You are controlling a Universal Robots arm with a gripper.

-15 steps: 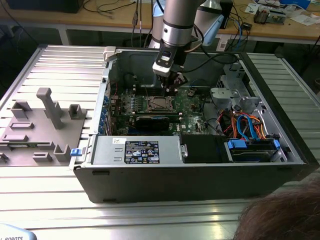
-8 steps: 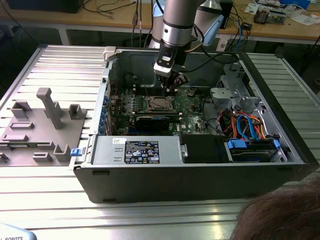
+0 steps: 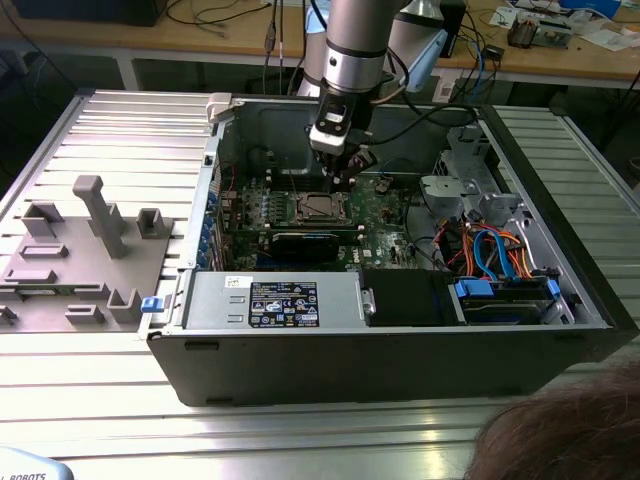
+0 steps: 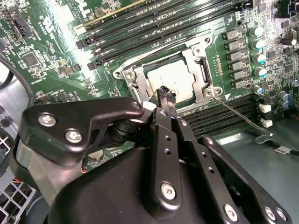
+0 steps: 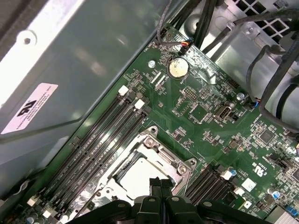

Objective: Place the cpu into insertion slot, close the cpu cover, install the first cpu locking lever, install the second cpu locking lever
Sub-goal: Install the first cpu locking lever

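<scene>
The cpu [image 4: 174, 80] lies flat in the insertion slot [image 3: 318, 207] on the green board, its silver top [image 5: 136, 179] showing. The cpu cover [image 4: 198, 59] is down around it as a silvery frame [image 5: 156, 145]. One thin wire lever [image 4: 243, 118] sticks out from a socket corner, away from the frame. Another wire lever [image 4: 154, 48] runs along the socket's edge by the memory slots. My gripper [image 4: 164, 92] is shut with nothing between its fingers, its tips just above the socket's edge [image 5: 159, 183]. In the exterior view the gripper [image 3: 341, 172] hangs just behind the socket.
Rows of narrow memory slots [image 4: 154, 23] flank the socket. A long black card [image 3: 305, 243] lies in front of it. A drive cage with blue and orange cables [image 3: 490, 250] fills the case at the exterior view's right. A grey fixture plate [image 3: 80, 250] sits outside.
</scene>
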